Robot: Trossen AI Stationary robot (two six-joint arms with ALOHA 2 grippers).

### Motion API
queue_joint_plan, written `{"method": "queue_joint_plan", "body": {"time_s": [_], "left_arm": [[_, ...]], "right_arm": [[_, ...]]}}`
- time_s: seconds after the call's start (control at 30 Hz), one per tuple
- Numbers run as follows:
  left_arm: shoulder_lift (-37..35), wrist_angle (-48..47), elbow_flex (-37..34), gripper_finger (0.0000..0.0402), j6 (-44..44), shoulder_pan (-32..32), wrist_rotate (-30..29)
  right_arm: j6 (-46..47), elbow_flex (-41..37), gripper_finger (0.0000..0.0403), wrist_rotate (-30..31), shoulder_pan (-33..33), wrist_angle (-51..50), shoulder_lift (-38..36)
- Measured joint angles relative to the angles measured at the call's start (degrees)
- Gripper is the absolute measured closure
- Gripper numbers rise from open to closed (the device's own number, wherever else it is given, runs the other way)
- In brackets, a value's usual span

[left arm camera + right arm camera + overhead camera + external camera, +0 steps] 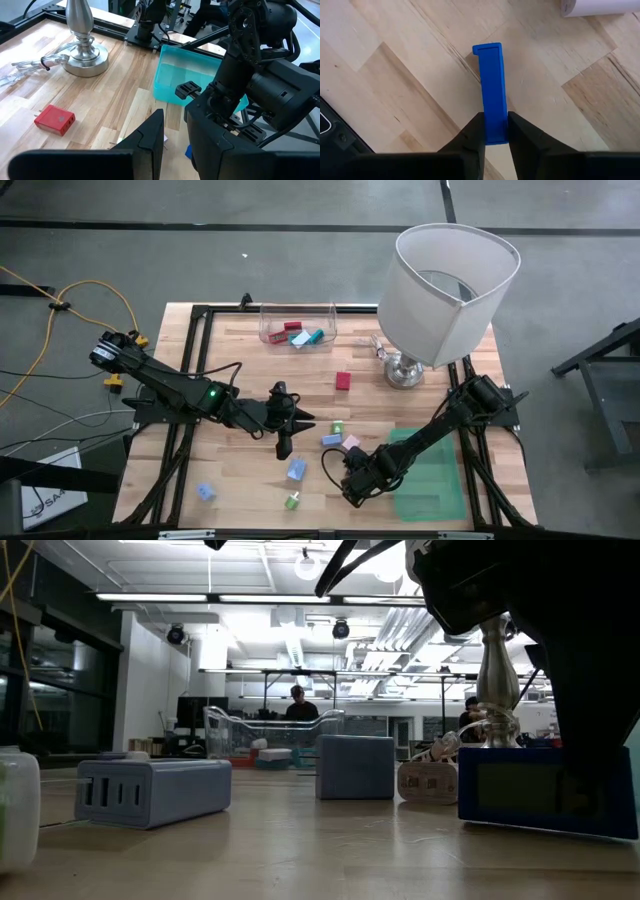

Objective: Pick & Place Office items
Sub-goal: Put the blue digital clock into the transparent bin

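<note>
Small coloured office items lie on the wooden table: a red piece (343,380), green (337,427), blue (331,440), pink (351,442) and light blue (296,470) ones, another green (293,501) and another light blue (206,492). More sit in a clear bin (298,325) at the far edge. My right gripper (495,137) is low over the near middle of the table and shut on a thin blue piece (492,90). My left gripper (175,142) hovers open left of the cluster, with nothing between its fingers. My right gripper pinches the thin blue piece between its two fingers at the end nearest them (495,127). The rest of the piece reaches out past the fingertips over the wood. Whether its lower edge rests on the table, I cannot tell.
A big white lamp (450,280) stands at the far right on a metal base (404,370), with a cable beside it. A teal tray (430,470) lies at the near right under my right arm. A black frame (200,315) borders the table.
</note>
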Motion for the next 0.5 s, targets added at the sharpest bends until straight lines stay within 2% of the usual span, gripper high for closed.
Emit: {"method": "queue_joint_plan", "body": {"time_s": [0.17, 0.5], "left_arm": [[0.00, 0.01, 0.00, 0.0319, -0.01, 0.00, 0.02], [0.00, 0.00, 0.00, 0.0319, 0.00, 0.01, -0.01]], "right_arm": [[-0.07, 0.00, 0.0366, 0.47, 0.00, 0.00, -0.06], [-0.17, 0.00, 0.0367, 1.17, 0.00, 0.02, -0.06]]}}
